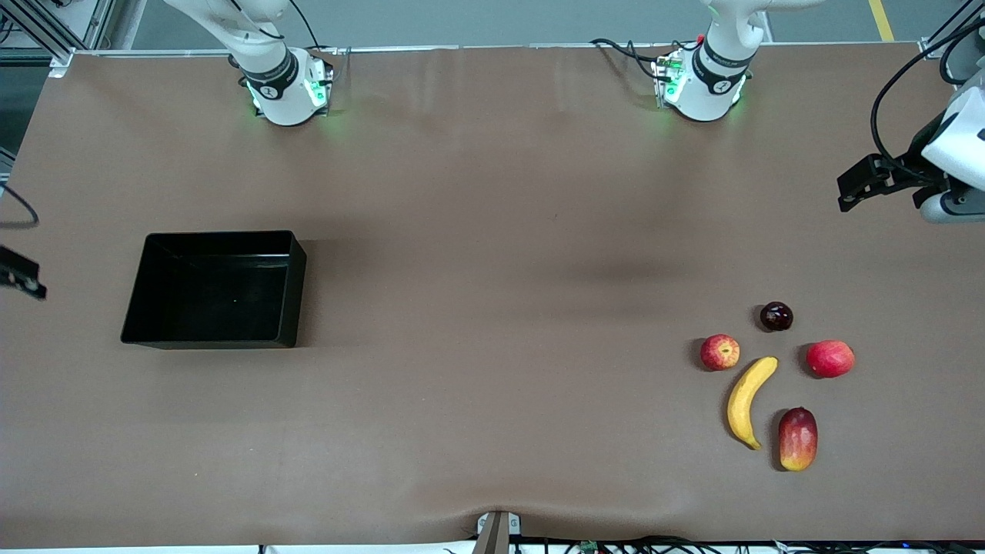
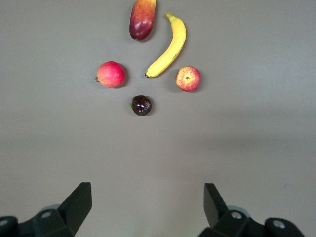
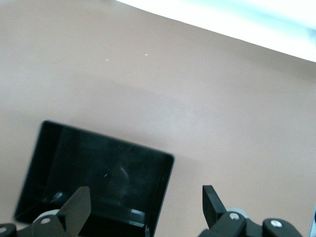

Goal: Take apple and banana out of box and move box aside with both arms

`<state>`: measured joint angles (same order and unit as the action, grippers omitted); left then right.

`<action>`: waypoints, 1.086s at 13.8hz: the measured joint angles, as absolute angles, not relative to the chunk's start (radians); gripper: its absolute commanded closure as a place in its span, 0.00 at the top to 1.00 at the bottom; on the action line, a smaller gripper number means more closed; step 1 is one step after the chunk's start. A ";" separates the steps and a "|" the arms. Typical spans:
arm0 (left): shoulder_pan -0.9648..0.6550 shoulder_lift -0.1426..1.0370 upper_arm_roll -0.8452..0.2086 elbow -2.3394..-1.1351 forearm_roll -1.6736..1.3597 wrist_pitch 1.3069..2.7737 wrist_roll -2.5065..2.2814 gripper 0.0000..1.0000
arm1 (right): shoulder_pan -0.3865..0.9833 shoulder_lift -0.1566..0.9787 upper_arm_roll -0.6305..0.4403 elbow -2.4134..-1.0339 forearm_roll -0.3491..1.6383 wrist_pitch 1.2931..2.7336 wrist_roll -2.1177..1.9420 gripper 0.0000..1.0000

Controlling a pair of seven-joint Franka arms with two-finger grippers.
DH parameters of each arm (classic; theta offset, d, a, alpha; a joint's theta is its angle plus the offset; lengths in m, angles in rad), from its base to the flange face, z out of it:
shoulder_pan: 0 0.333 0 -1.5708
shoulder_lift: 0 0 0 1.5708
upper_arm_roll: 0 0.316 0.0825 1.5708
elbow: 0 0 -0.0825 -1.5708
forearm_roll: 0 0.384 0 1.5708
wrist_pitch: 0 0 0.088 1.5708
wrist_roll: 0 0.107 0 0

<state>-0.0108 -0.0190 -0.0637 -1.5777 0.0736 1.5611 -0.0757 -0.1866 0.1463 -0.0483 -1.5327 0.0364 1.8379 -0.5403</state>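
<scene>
The yellow banana (image 1: 749, 400) lies near the left arm's end of the table, with the small red-and-yellow apple (image 1: 719, 352) beside its upper tip. Both show in the left wrist view, the banana (image 2: 169, 47) and the apple (image 2: 188, 79). The empty black box (image 1: 296, 288) stands toward the right arm's end and shows in the right wrist view (image 3: 165, 187). My left gripper (image 2: 147, 200) is open and empty, up over the table's left-arm end (image 1: 866, 181). My right gripper (image 3: 145, 205) is open and empty, raised by the box at the table's right-arm end (image 1: 21, 275).
A dark plum (image 1: 776, 316), a plain red round fruit (image 1: 830, 358) and a red-and-yellow mango (image 1: 797, 438) lie around the banana. Bare brown tabletop (image 1: 492, 308) stretches between the box and the fruit group.
</scene>
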 measured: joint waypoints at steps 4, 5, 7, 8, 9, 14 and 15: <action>-0.013 -0.031 -0.064 -1.584 0.072 1.560 -0.076 1.00 | -0.135 0.050 -0.045 -1.531 0.036 1.638 -0.322 1.00; -0.014 -0.033 -0.064 -1.585 0.071 1.559 -0.076 1.00 | -0.114 0.031 -0.043 -1.530 0.036 1.581 -0.207 1.00; -0.015 -0.041 -0.064 -1.587 0.054 1.558 -0.075 1.00 | -0.061 -0.004 -0.042 -1.525 0.032 1.495 -0.062 1.00; -0.016 -0.048 -0.064 -1.588 0.037 1.558 -0.075 1.00 | -0.041 -0.025 -0.041 -1.522 0.029 1.463 -0.029 1.00; -0.016 -0.054 -0.065 -1.590 0.027 1.558 -0.074 1.00 | -0.035 -0.044 -0.042 -1.521 0.026 1.438 -0.017 1.00; -0.019 -0.067 -0.078 -1.599 0.021 1.558 -0.073 1.00 | -0.037 -0.089 -0.072 -1.532 0.024 1.400 -0.025 1.00; -0.019 -0.067 -0.077 -1.599 0.021 1.558 -0.073 1.00 | -0.037 -0.088 -0.084 -1.542 0.024 1.400 -0.025 1.00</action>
<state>-0.0192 -0.0666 -0.0774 -1.5994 0.0210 1.5578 -0.0728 -0.0370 -0.0885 -0.0837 -1.5417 0.0241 1.4004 -0.0252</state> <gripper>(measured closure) 0.000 0.000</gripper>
